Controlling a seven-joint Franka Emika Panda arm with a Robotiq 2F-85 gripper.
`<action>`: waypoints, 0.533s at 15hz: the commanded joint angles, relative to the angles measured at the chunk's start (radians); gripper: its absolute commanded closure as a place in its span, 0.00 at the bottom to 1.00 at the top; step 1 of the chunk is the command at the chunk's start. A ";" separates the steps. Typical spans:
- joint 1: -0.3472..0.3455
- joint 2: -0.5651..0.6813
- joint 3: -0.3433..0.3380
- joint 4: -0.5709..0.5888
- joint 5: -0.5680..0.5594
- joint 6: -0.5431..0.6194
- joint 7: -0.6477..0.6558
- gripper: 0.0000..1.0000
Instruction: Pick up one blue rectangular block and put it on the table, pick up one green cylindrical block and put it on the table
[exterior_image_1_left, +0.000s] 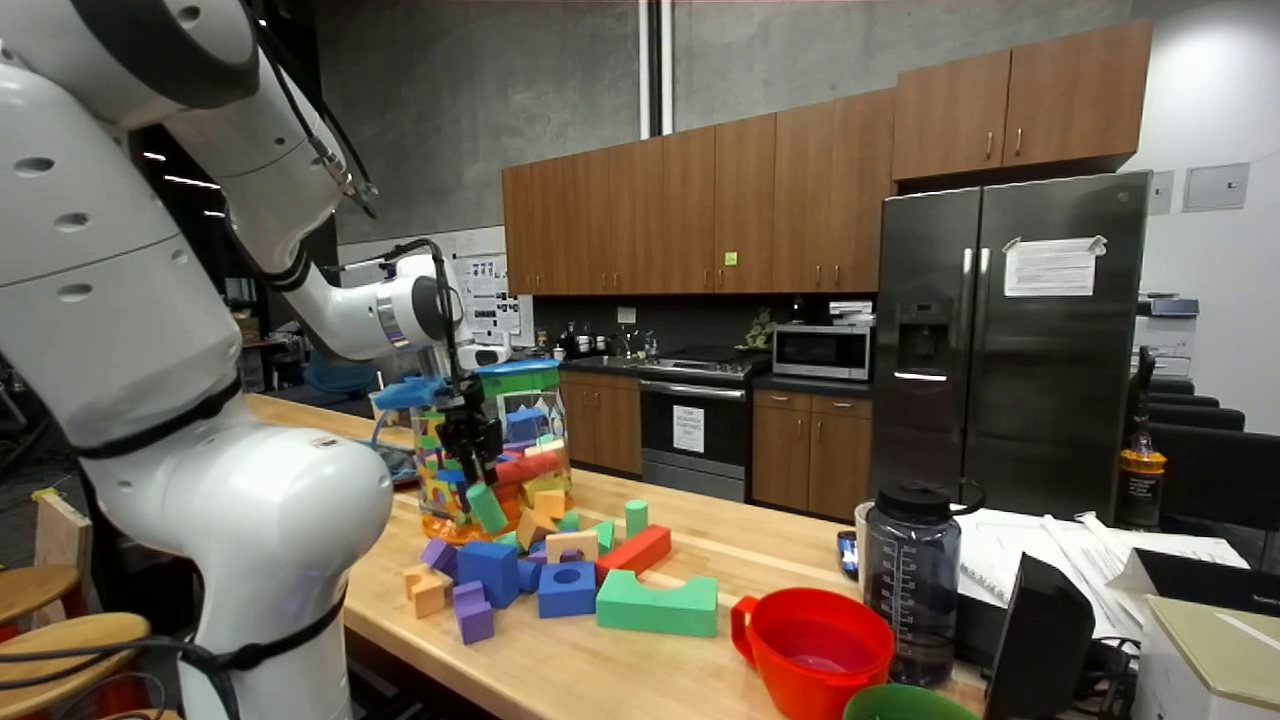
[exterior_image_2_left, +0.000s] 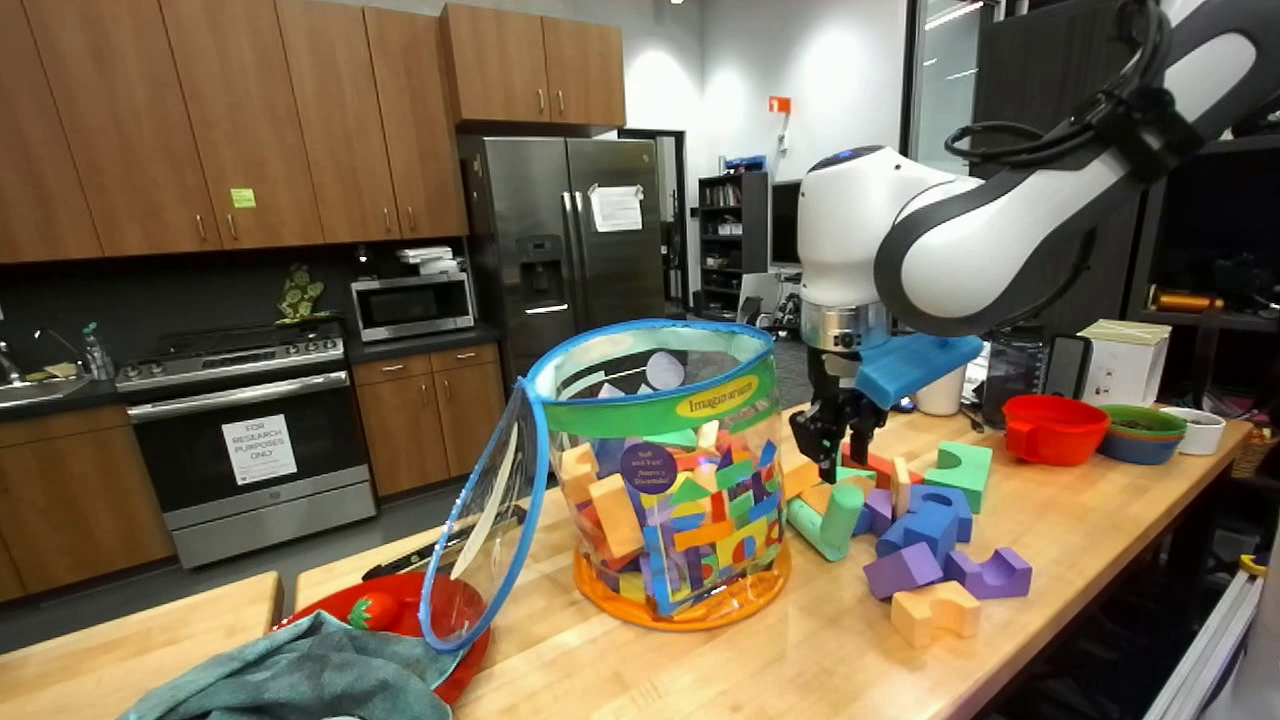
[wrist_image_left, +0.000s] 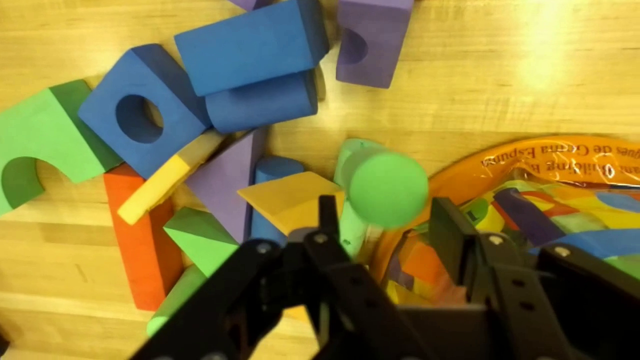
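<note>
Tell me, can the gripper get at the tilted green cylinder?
Likely yes: the gripper is open, and in the wrist view the tilted green cylinder lines up with the gap, its end uncovered. The clear bag close beside it might crowd one finger.

“Imaginarium” bag (exterior_image_2_left: 615, 418), oven (exterior_image_2_left: 325, 430) (“FOR RESEARCH PURPOSES ONLY”)

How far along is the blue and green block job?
Apparently done: a blue rectangular block is on the table. In hand: nothing looks gripped; the open gripper is close to a tilted green cylindrical block. Left: perhaps finishing the green step, though these pictures can't tell whether it's picking up or letting go.
</note>
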 joint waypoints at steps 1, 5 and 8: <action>-0.010 0.015 -0.002 0.017 0.009 0.015 -0.009 0.18; -0.018 0.030 -0.001 0.031 -0.001 0.039 -0.010 0.00; -0.020 0.040 -0.001 0.040 -0.004 0.052 -0.015 0.00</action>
